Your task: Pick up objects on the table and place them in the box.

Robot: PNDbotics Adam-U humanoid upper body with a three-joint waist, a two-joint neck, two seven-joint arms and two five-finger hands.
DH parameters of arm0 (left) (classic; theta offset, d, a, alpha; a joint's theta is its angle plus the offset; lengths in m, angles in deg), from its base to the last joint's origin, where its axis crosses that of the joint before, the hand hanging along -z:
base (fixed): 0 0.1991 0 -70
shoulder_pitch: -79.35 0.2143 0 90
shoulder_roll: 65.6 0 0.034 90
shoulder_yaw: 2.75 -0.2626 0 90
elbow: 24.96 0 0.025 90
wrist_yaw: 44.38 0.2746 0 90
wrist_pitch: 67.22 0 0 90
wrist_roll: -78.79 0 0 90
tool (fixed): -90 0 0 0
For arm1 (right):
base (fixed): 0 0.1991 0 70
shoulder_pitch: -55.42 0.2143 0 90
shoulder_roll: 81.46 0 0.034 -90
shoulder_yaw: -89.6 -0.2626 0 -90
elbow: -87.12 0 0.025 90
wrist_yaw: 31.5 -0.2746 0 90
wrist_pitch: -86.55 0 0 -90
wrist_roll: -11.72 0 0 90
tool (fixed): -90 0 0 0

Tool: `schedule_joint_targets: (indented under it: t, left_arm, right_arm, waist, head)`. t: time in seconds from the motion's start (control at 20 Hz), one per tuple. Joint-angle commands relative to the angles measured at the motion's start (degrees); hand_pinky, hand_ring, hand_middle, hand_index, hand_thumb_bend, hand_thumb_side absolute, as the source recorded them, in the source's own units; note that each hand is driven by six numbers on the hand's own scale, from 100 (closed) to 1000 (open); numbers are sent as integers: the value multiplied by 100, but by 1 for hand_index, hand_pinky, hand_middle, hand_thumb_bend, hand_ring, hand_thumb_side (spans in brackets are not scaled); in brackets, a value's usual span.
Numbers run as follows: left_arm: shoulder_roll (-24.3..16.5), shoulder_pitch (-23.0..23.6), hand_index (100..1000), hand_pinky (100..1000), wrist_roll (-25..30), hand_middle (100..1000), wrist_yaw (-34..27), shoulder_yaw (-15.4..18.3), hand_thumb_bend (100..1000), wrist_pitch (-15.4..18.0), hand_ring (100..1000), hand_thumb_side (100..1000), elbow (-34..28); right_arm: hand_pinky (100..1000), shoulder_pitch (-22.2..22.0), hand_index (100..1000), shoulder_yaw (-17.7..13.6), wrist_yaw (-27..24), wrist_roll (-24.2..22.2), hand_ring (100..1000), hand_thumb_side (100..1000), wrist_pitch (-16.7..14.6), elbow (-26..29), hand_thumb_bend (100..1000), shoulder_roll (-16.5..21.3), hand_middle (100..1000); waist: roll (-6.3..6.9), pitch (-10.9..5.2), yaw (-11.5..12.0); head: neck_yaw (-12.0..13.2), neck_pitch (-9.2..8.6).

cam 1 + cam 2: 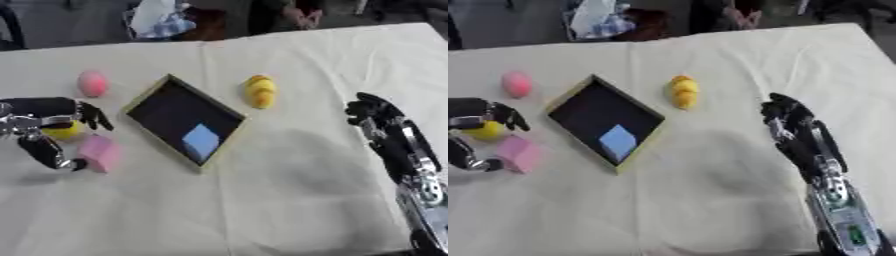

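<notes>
Left eye view is showing your left robot hand (54, 131) sitting at the near-left part of the bench (289, 210), fingers open, with a small yellow object (63, 131) that is lying behind the hand. I am judging the hand not to be grasping it, though part of the object is hidden by the fingers.

A pink block (99, 152) is lying just beside that hand, on its right and slightly nearer you, close to the lower finger; whether they are touching cannot be told. The box (140, 102) is lying to the right of the hand, long axis running diagonally from far-left to near-right, with a blue block (200, 140) already resting in its near end. A pink ball (92, 83) is sitting beyond the hand, apart from it.

Your right robot hand (785, 117) is hovering to the right of the box, fingers relaxed and gripping nothing. A yellow croissant-like toy (682, 92) is lying up and to its left, between it and the box.

In my judgement, the coming move is turning on a short reach rightward from the left hand to the pink block; you are nearer with the left.
</notes>
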Motion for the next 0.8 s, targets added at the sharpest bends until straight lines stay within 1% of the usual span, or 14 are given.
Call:
schedule_joint_targets:
  t: [0.05,0.25,0.4,0.45,0.55,0.7,0.8]
  left_arm:
    - [-48,-137,874,801,14,797,105,38,409,48,773,131,64]
    - [8,-153,864,799,53,787,192,37,400,90,763,133,169]
    - [29,-161,822,786,138,743,225,37,370,113,724,136,231]
    - [32,-163,822,786,159,743,226,43,370,117,724,136,243]
    - [28,-163,756,761,123,662,206,81,303,109,653,138,234]
    - [9,-163,712,744,-10,610,154,115,258,72,609,138,200]
    - [-4,-166,710,743,-53,608,106,116,257,55,607,138,165]
  right_arm:
    - [794,24,852,2,-17,-28,798,493,-20,64,100,60,725]
    - [794,25,852,1,-19,-30,798,493,-19,63,100,57,725]
    - [794,26,852,3,-20,-30,799,493,-18,62,100,55,725]
    - [794,27,852,4,-20,-31,799,493,-17,61,100,54,725]
    - [794,25,852,1,-19,-29,800,493,-16,60,100,52,725]
    - [794,24,852,1,-18,-29,801,493,-17,60,100,53,725]
    - [794,25,852,0,-19,-28,801,493,-17,61,100,54,725]
  waist:
    - [-12,-157,1]
    - [-14,-155,-7]
    - [-13,-153,-15]
    - [-13,-153,-17]
    - [-11,-153,-21]
    - [-8,-154,-27]
    - [-7,-155,-29]
  head:
    - [-16,28]
    - [-13,28]
    - [-9,28]
    - [-10,28]
    - [-13,28]
    - [-10,28]
    - [-15,28]
